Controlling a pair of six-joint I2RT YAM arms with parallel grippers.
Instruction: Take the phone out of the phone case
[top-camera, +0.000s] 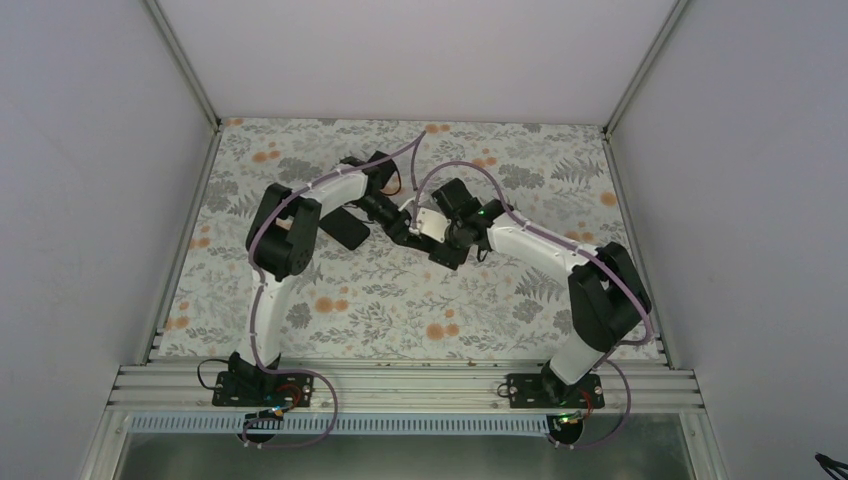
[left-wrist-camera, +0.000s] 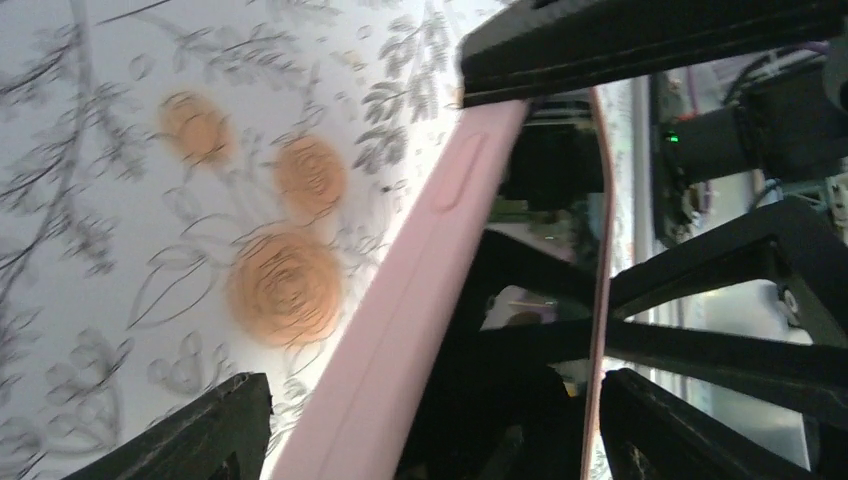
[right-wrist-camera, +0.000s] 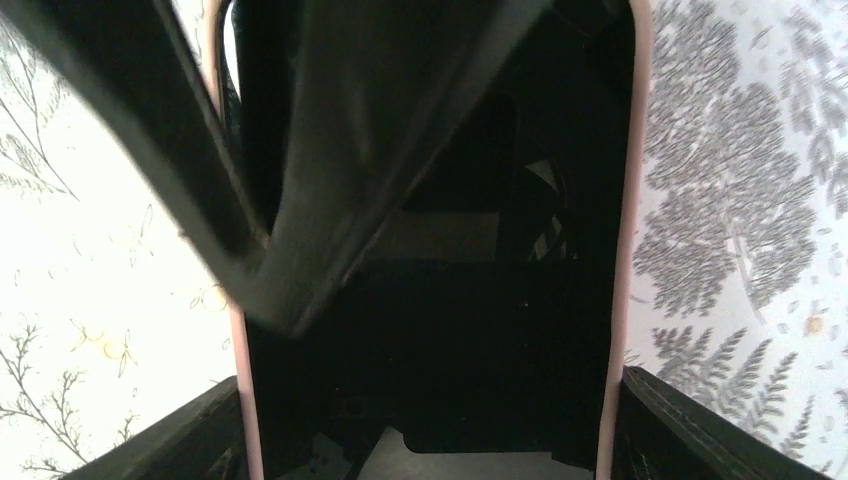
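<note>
We have the pink soft-walled phone case (left-wrist-camera: 400, 300) held up between the two arms over the middle of the floral-patterned counter (top-camera: 400, 310), and it appears to be lifted clear of the surface. The right arm's fingers (right-wrist-camera: 690, 440) are clamped on it across its width: each pink rim runs straight down to meet a finger, with no gap showing. The left arm's fingers (left-wrist-camera: 200, 435) stand spread on either side of the case, seen here edge-on with its side-button bump, and they are not pinching it; a sliver of counter shows between one finger and the pink wall. The glossy black phone (right-wrist-camera: 470, 340) looks seated inside, its dark face filling the space between the rims, so we judge the extraction not yet done. We read this as the step of setting up the second hold, with one arm anchoring the case while the other finds purchase. Next, we think, the left fingers need to catch a rim or corner, not the whole body, and peel the soft wall back, with the right hold kept off the phone's edges so it can slip free.
</note>
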